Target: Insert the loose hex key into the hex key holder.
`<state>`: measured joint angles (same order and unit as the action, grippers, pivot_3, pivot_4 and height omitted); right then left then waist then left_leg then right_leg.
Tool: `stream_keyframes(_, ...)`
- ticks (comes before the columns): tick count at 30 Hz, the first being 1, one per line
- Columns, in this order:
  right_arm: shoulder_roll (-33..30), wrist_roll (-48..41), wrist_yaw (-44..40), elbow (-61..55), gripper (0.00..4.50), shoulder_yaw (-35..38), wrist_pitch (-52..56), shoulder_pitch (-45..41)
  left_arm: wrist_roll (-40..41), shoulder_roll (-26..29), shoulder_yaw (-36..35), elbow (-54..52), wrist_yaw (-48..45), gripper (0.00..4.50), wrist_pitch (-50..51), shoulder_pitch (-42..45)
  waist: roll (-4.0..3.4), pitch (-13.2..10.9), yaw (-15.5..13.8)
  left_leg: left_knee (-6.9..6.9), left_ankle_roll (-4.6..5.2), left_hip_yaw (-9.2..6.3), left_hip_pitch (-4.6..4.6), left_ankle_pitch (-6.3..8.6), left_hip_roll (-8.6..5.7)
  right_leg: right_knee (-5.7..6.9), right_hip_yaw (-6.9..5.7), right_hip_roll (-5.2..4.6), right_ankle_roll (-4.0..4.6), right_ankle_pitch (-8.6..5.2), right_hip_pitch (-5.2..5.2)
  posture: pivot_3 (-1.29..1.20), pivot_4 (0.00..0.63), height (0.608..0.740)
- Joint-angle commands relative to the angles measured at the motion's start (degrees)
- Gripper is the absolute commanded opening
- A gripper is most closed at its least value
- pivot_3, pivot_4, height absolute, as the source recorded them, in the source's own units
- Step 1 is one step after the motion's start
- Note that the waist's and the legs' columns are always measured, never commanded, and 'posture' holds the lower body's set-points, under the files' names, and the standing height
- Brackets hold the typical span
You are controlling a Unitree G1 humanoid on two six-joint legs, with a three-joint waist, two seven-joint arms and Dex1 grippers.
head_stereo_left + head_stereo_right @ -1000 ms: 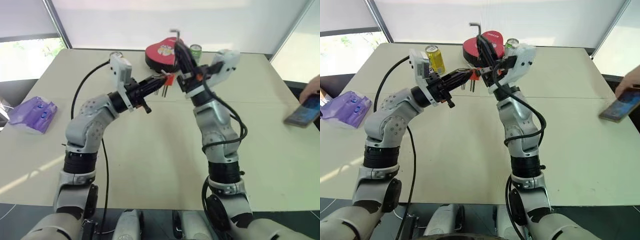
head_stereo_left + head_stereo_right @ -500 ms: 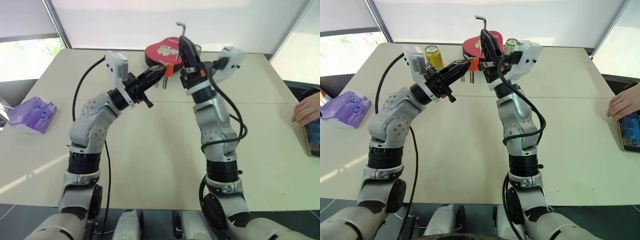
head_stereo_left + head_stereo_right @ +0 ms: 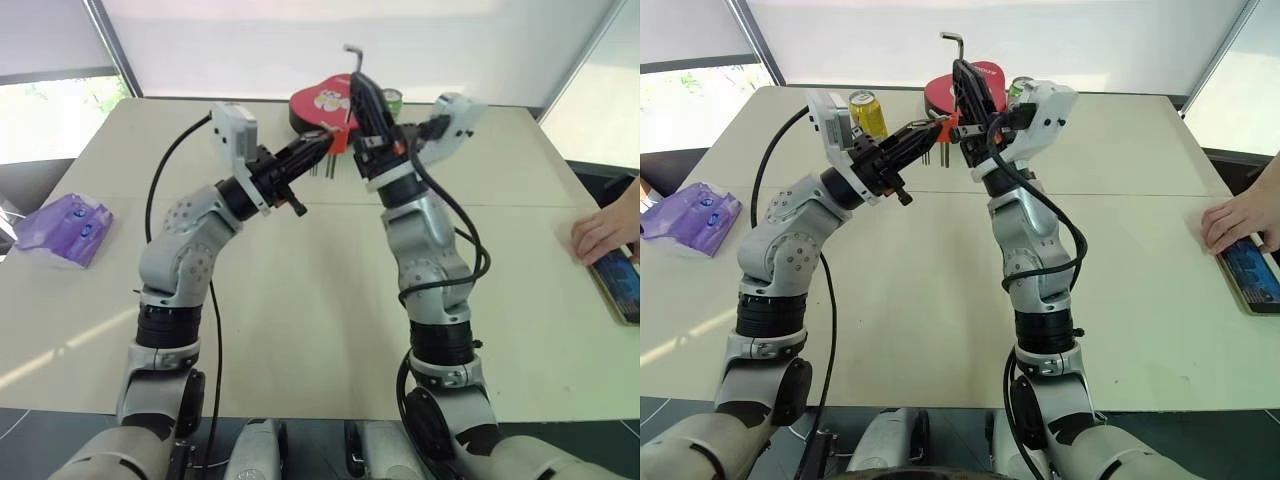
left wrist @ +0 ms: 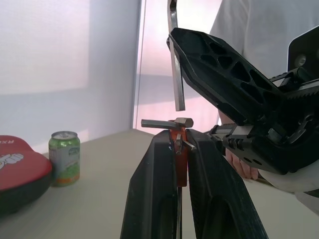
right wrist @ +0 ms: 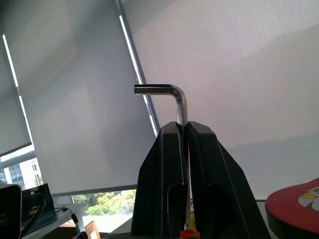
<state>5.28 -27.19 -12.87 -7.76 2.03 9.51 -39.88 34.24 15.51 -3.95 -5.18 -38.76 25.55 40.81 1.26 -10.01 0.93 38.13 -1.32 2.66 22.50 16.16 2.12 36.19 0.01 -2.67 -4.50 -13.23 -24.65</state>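
My left gripper is shut on the hex key holder, a small orange block with long silver keys hanging down below it. My right gripper is shut on the long arm of the loose hex key, whose bent end points up above the fingers. Both are raised over the far middle of the table. In the left wrist view, the key's lower end hangs just above the holder without touching it, and the right gripper's fingers lean in close beside it.
A red heart-shaped tin and a green can stand behind the grippers, with a yellow can to the left. A purple bag lies at the table's left edge. A person's hand rests by a phone at the right edge.
Both grippers, still holding the holder and the key, sit slightly higher and closer together than a second ago. The person's hand has lowered the phone onto the table.
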Motion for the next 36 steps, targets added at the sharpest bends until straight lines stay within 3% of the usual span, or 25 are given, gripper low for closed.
stream_keyframes(1, 0.5, 0.1, -0.4, -2.1, 0.02, -0.6, -1.4, -1.2, 0.3, 0.2, -0.2, -1.9, -0.2, 0.00, -0.8, 1.1, 0.00, 0.0, 0.0, 0.00, 0.00, 0.00, 0.00, 0.00, 0.00, 0.00, 0.00, 0.00, 0.00, 0.00, 0.00, 0.00, 0.150, 0.740)
stream_keyframes(36, 0.1, 1.6, -1.5, 0.5, 0.02, -0.8, -3.5, 0.5, 0.8, 0.2, -0.9, -2.2, 0.2, 0.00, -0.8, 1.4, 0.00, 0.0, 0.0, -0.01, 0.00, -0.01, 0.00, 0.00, 0.00, -0.02, 0.00, 0.00, 0.01, 0.00, 0.00, 0.00, 0.150, 0.740)
